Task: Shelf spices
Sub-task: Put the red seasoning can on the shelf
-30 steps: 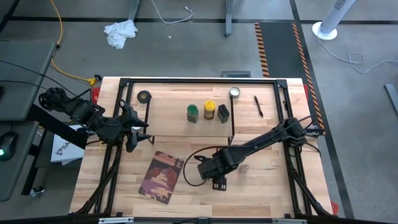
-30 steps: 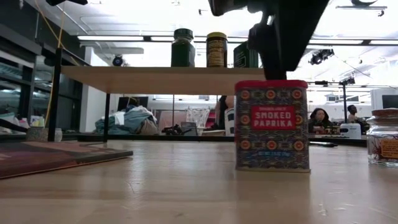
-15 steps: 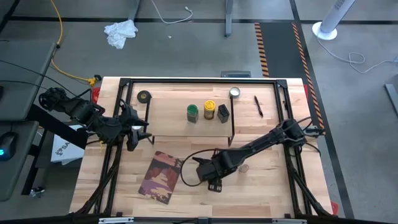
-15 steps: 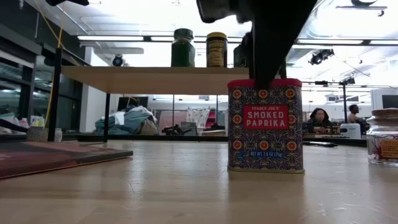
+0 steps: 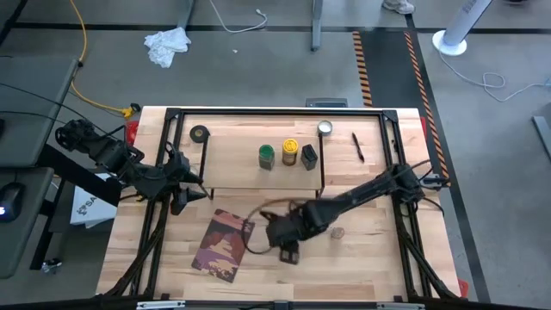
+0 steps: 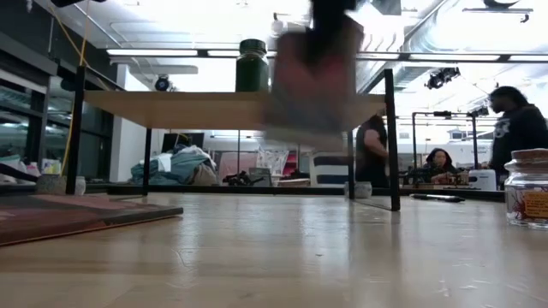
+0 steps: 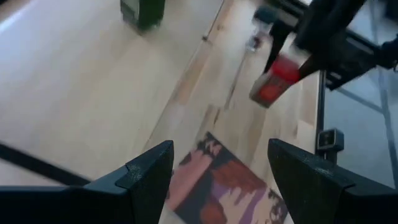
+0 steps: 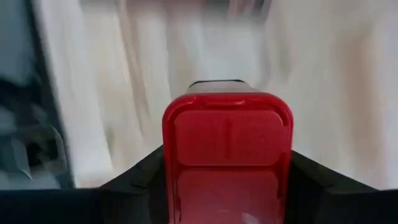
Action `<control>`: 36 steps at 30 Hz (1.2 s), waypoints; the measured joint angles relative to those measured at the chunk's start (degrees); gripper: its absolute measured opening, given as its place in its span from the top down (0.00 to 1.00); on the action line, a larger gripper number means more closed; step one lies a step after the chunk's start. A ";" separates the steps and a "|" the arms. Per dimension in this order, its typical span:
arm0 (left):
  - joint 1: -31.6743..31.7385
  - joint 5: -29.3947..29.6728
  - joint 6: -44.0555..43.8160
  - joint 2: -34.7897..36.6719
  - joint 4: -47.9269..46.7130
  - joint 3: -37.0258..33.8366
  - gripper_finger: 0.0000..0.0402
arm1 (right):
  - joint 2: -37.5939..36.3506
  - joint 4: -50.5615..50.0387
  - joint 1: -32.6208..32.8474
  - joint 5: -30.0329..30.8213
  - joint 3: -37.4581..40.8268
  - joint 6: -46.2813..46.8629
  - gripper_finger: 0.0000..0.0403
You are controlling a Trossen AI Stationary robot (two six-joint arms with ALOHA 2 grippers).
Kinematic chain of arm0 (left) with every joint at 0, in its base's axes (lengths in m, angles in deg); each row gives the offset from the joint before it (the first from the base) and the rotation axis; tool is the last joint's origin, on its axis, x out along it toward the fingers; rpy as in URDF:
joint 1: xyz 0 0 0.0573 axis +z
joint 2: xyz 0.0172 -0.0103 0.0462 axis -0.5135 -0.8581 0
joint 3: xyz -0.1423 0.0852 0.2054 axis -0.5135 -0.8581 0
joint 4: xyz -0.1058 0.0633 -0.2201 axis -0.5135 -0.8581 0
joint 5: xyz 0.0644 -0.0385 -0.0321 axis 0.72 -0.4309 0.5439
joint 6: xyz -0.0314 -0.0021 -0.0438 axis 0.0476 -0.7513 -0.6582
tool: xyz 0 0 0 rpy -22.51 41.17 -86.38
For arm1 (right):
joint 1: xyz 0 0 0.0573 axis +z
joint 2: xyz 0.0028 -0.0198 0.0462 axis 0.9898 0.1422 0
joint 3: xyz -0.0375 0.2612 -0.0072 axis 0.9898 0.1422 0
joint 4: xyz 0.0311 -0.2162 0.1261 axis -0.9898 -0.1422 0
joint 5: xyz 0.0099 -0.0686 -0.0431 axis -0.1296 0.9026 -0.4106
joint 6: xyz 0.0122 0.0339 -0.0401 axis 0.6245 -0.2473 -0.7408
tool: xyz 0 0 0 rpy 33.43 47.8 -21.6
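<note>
Right gripper (image 5: 284, 237): we find it clamped on the red box (image 8: 227, 146), fingers pressed to both sides, the box lifted clear of the wooden tabletop (image 5: 370, 250) near the book (image 5: 222, 245). Left gripper (image 5: 185, 176): we see its fingers spread wide and empty, by the shelf's left end. Shelf (image 5: 241, 164): we count on it a green-topped jar (image 5: 266, 156), a yellow-topped jar (image 5: 289, 152) and a dark grey tin (image 5: 309, 157), standing side by side. Clear glass jar (image 6: 527, 188): we note it on the tabletop, right of the lifted box.
</note>
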 joint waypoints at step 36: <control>-5.31 10.91 -9.01 -2.80 -6.22 -0.04 0.36 | -0.22 -17.04 -17.02 12.99 -22.20 -15.78 0.34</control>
